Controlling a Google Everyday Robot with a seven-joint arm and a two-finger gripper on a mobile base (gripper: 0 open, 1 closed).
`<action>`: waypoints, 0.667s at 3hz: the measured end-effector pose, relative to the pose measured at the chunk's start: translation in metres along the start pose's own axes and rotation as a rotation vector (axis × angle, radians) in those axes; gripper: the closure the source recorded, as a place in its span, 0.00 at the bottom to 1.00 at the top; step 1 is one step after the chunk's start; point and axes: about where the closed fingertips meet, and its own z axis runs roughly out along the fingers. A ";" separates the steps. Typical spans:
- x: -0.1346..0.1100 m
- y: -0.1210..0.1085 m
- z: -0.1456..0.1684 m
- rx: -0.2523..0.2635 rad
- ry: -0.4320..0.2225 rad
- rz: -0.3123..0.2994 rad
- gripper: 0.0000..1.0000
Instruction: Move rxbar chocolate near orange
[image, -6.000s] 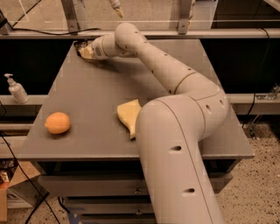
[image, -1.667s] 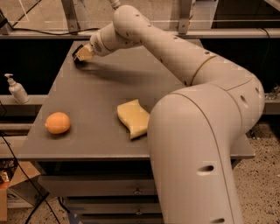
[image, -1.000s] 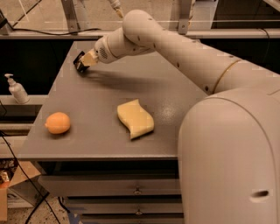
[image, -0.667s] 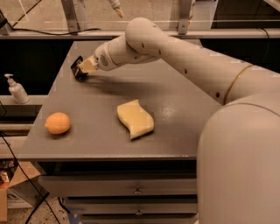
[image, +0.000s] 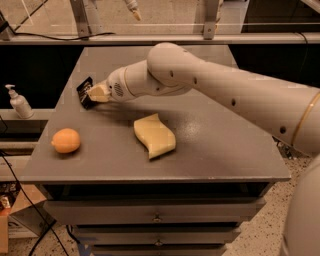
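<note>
Camera view: the gripper (image: 94, 94), above the table's (image: 225, 150) left side, has its jaws clamped on the rxbar (image: 85, 92); the orange (image: 66, 140) lies nearer and slightly left.

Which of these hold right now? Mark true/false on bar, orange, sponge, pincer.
1. The pincer grips the rxbar chocolate over the left part of the table. True.
2. The rxbar chocolate touches the orange. False: they are apart, and the orange sits nearer the front edge.
3. The sponge lies left of the orange. False: it lies to the orange's right, mid-table.
4. A pump bottle stands off the table, to its left. True.
</note>
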 end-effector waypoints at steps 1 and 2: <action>0.013 0.027 -0.009 0.015 -0.005 0.023 1.00; 0.024 0.049 -0.021 0.034 0.017 0.049 1.00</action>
